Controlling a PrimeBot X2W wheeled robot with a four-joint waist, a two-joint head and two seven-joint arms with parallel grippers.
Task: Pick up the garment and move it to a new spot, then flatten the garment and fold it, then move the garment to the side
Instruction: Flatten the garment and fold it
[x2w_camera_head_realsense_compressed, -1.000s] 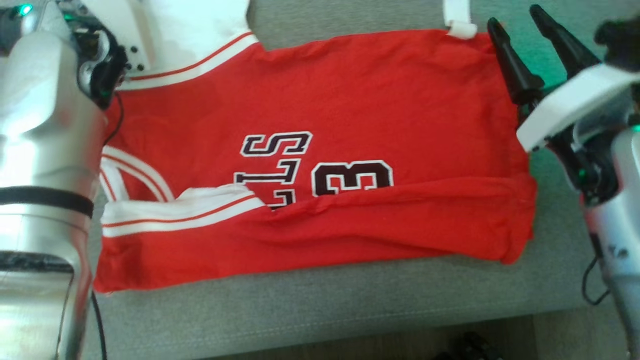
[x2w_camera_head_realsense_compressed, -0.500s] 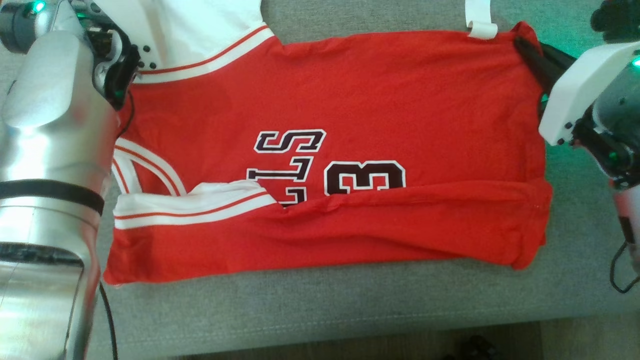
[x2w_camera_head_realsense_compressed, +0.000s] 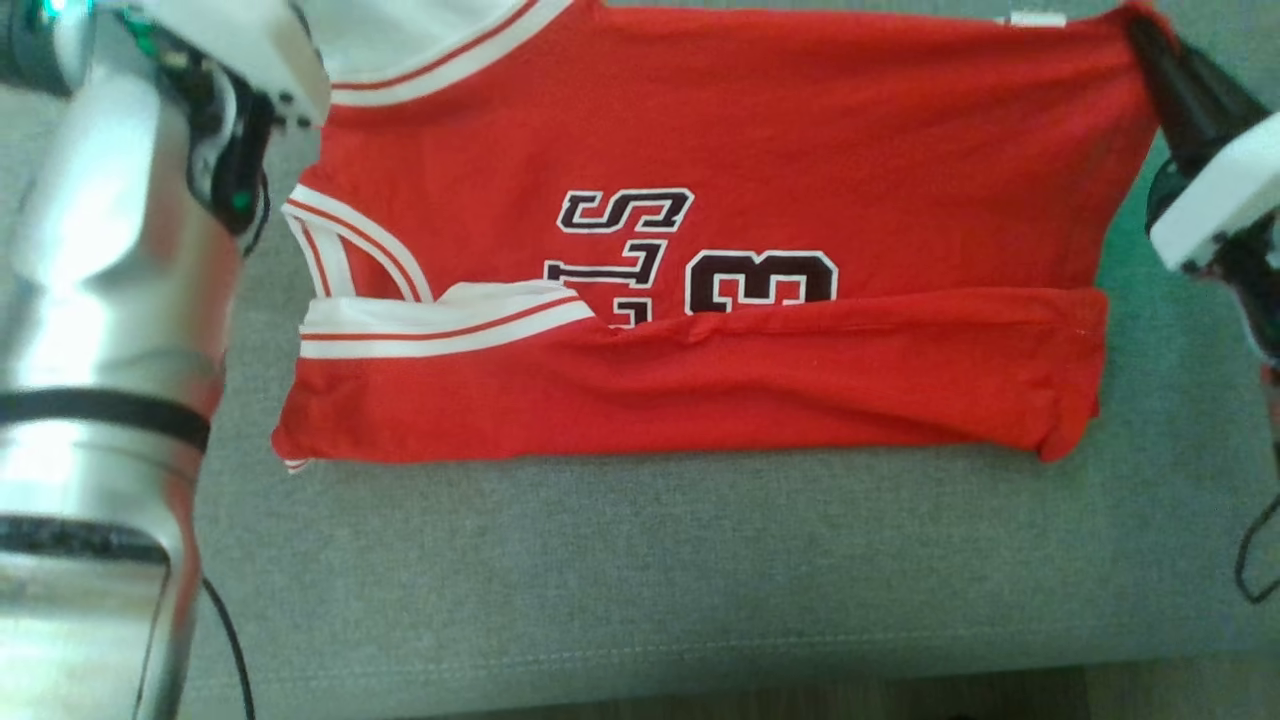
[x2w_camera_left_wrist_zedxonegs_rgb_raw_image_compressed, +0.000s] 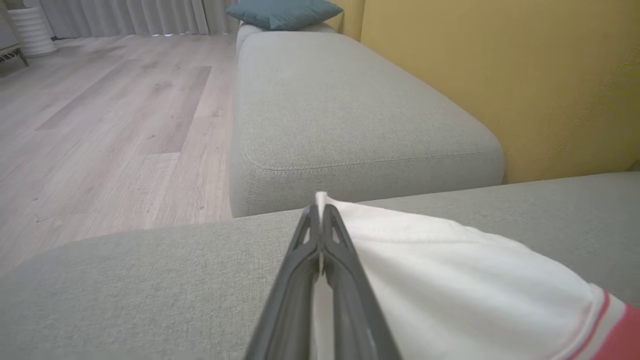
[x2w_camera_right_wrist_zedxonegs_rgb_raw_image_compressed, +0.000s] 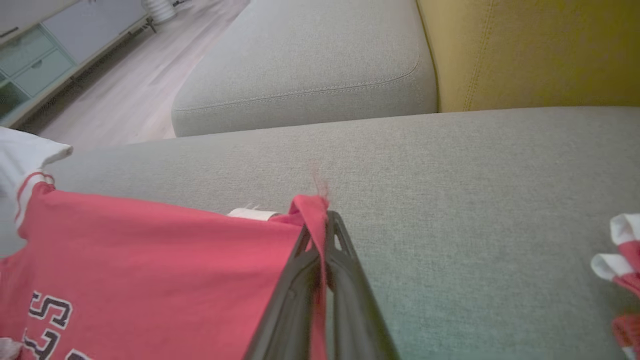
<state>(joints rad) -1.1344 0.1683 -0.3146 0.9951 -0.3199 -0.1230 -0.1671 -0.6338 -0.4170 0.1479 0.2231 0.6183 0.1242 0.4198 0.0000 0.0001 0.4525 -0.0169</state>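
red jersey (x2w_camera_head_realsense_compressed: 800, 140) on grey sofa (x2w_camera_head_realsense_compressed: 650, 570) | left fingers (x2w_camera_left_wrist_zedxonegs_rgb_raw_image_compressed: 295, 280) clenched on its white edge, upper left | right fingers (x2w_camera_right_wrist_zedxonegs_rgb_raw_image_compressed: 350, 295) clenched on its red corner

Only print is on the red jersey (x2w_camera_head_realsense_compressed: 800, 130). Dark block lettering (x2w_camera_head_realsense_compressed: 620, 235) with white outline, turned sideways, mid-jersey: "S" and "L" read clean. A third letter next to them is half under the jersey's folded-over flap (x2w_camera_head_realsense_compressed: 800, 380), cannot tell. Beside the letters, toward the jersey's hem end: big digit "3" (x2w_camera_head_realsense_compressed: 762, 280), one edge cut by the same flap. Right wrist view: "S" (x2w_camera_right_wrist_zedxonegs_rgb_raw_image_compressed: 47, 310) legible again. White tag (x2w_camera_head_realsense_compressed: 1035, 18) at the jersey's far edge: unreadable.
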